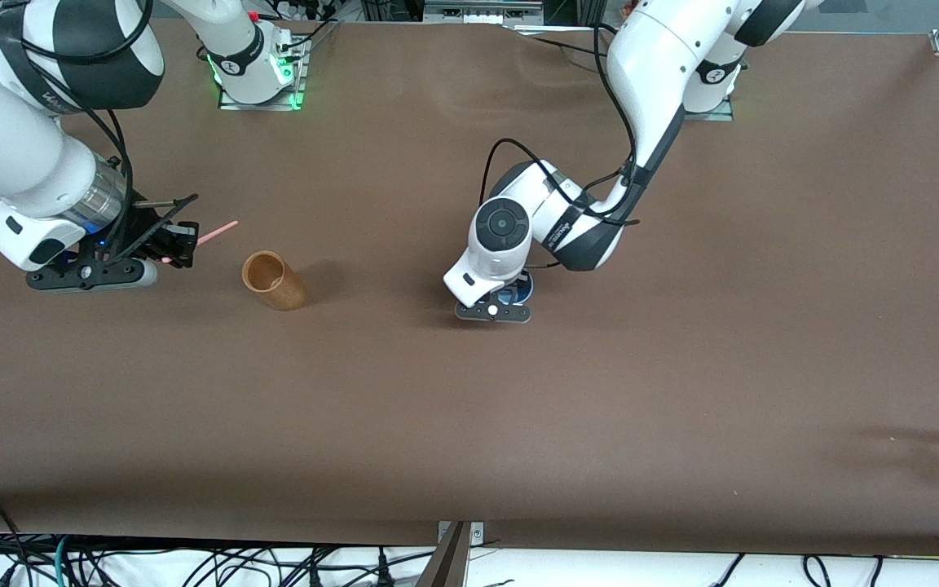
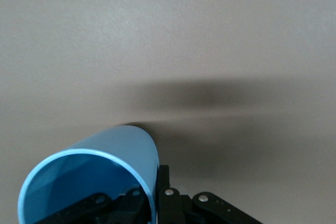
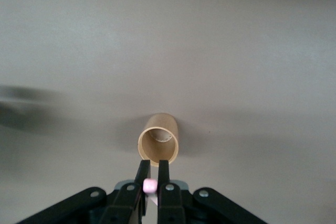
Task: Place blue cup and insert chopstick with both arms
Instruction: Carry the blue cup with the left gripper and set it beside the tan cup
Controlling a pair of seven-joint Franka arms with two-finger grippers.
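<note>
While the left gripper [image 1: 495, 311] is pinching the blue cup's [image 2: 89, 179] rim mid-table, probably light and rigid, the right gripper [image 3: 150, 185] is clamping the stiff chopstick [image 1: 217, 234] beside the brown cup [image 1: 274, 280].

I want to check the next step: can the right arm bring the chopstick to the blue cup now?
Probably not yet. The left tool grips the blue cup and its wrist covers the cup from above. The right tool holds the chopstick beside the brown cup.

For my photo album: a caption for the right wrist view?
Right gripper pinches the pink chopstick, facing the brown cup.
</note>
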